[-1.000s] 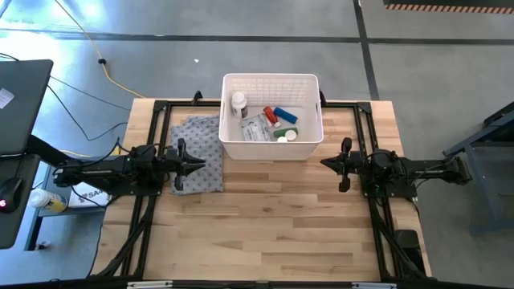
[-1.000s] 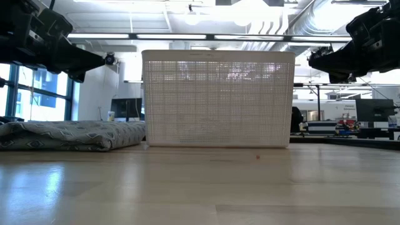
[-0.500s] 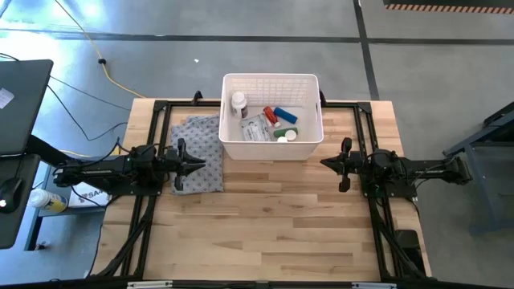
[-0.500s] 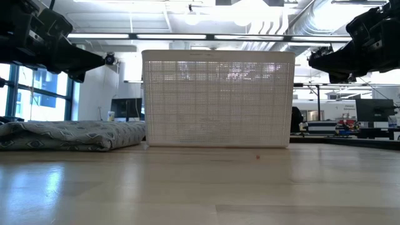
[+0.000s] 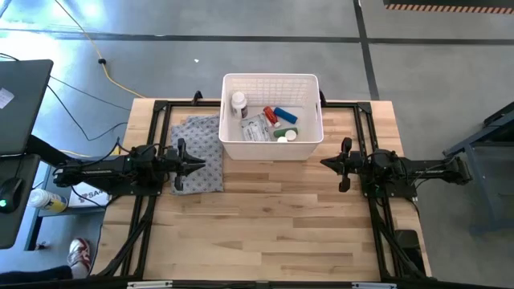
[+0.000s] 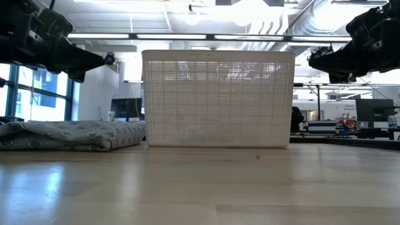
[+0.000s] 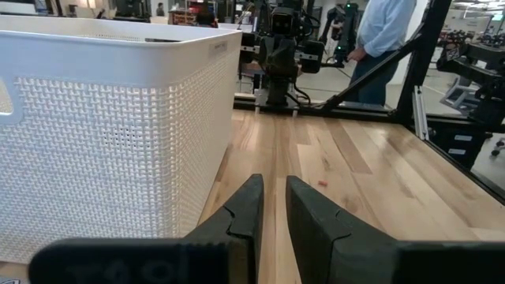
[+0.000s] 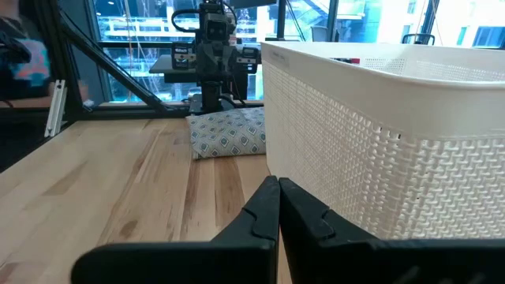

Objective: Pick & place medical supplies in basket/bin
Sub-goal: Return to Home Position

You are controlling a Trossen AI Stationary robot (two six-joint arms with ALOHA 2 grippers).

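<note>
The white slotted basket (image 5: 271, 150) stands at the table's far middle. Inside it lie the medical supplies: a white bottle (image 5: 238, 103), a red bottle (image 5: 271, 116), a blue block (image 5: 286, 116), a crinkly packet (image 5: 255, 128) and a green tube (image 5: 283, 136). My left gripper (image 5: 202, 164) hovers level at the basket's left, above the cloth. Its fingers (image 7: 274, 185) stand a narrow gap apart with nothing between them. My right gripper (image 5: 324, 163) hovers level at the basket's right, its fingers (image 8: 278, 183) shut and empty.
A folded grey patterned cloth (image 5: 198, 140) lies on the table left of the basket. Black frame rails (image 5: 152, 128) run along the table's sides. Bare wood fills the near half (image 5: 265, 225). A person's shoe (image 5: 79, 253) is on the floor by the near left corner, and another person (image 7: 379, 39) stands beyond the table.
Both arms have kept still. A person's shoe has come into view on the floor beside the table's near left corner.
</note>
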